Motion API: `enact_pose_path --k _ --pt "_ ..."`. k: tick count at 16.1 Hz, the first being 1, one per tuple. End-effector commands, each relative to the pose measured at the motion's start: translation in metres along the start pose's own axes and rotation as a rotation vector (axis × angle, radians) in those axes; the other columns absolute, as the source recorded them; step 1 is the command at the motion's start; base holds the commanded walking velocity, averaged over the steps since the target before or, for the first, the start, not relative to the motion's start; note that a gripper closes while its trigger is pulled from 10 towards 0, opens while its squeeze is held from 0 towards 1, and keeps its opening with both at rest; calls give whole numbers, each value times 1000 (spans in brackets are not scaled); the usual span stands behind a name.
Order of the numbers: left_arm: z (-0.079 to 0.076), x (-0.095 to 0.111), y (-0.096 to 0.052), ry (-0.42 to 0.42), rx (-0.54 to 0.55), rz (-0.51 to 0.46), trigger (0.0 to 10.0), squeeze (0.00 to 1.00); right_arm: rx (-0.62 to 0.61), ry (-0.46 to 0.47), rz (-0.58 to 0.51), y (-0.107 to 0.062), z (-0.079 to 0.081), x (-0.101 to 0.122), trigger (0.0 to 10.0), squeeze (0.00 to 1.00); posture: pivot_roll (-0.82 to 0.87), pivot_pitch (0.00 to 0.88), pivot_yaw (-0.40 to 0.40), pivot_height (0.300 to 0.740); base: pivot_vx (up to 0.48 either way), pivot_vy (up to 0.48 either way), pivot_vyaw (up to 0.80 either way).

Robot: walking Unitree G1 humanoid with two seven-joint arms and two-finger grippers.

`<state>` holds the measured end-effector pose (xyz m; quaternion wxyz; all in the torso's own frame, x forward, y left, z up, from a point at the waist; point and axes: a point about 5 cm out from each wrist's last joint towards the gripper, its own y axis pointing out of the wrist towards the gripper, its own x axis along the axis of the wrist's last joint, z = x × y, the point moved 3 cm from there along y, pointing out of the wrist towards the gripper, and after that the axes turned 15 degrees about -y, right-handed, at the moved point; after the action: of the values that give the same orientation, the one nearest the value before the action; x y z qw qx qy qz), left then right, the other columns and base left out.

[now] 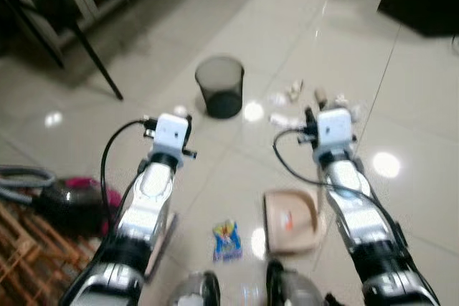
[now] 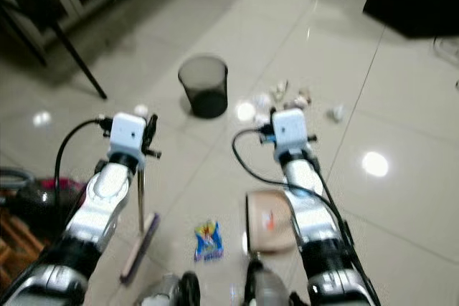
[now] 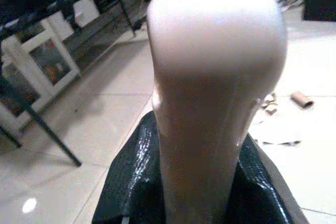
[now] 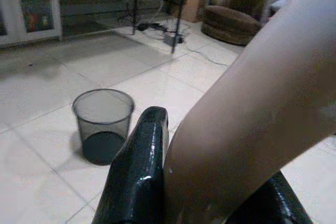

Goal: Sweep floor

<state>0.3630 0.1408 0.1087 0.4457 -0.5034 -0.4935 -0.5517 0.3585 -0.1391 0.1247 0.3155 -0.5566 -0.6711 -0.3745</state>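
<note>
Our left gripper [image 3: 210,182] clamps the beige rounded broom handle [image 3: 215,77], its brush head [image 2: 140,245] showing on tile in the right eye view | dark mesh wastebasket [image 1: 220,85] ahead | our right gripper [image 4: 210,192] clasps the tan dustpan handle [image 4: 262,103], pan [image 1: 290,221] on floor, scraps [image 2: 287,94] beyond.

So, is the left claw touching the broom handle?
Touching. In the left wrist view the black fingers press on both sides of the pale broom handle, with no gap. The left claw holds it upright.

Dim indoor light; ceiling-lamp glare spots on glossy floor tiles [image 1: 215,26]; head views motion-blurred.
</note>
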Motion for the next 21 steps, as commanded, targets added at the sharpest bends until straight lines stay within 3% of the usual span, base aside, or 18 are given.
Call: enact_pose_path --k 1,3,5,7,9,15,17,19,21 --pt "6 -5 -1 17 40 0 10000 0 48 -16 -1 -4 17 -3 10000 0 -27 340 95 740 0 0 0" --pt "3 -13 0 9 75 22 10000 0 99 -38 -5 -7 37 -2 10000 0 -26 351 101 740 0 0 0" --pt "-1 -15 3 -11 87 28 10000 0 119 -38 -11 -8 47 -1 10000 0 -23 360 113 740 0 0 0" --pt "-20 -11 10 -80 74 11 10000 0 134 -17 -21 -9 59 4 10000 0 -18 357 118 740 0 0 0" --pt "-31 2 19 -164 88 -39 10000 0 104 45 -23 -6 61 11 10000 0 -26 353 122 740 0 0 0" --pt "-42 25 37 -264 89 -102 10000 0 121 152 -51 -6 74 29 10000 0 -39 334 127 740 0 0 0" --pt "-47 31 40 -351 104 -116 10000 0 135 166 -60 -8 78 33 10000 0 -44 329 129 740 0 0 0" --pt "-44 38 46 -514 175 -127 10000 0 135 180 -53 -7 79 34 10000 0 -46 323 128 740 0 0 0" --pt "-42 44 48 -539 187 -145 10000 0 132 185 -44 -7 78 32 10000 0 -48 317 127 740 0 0 0"
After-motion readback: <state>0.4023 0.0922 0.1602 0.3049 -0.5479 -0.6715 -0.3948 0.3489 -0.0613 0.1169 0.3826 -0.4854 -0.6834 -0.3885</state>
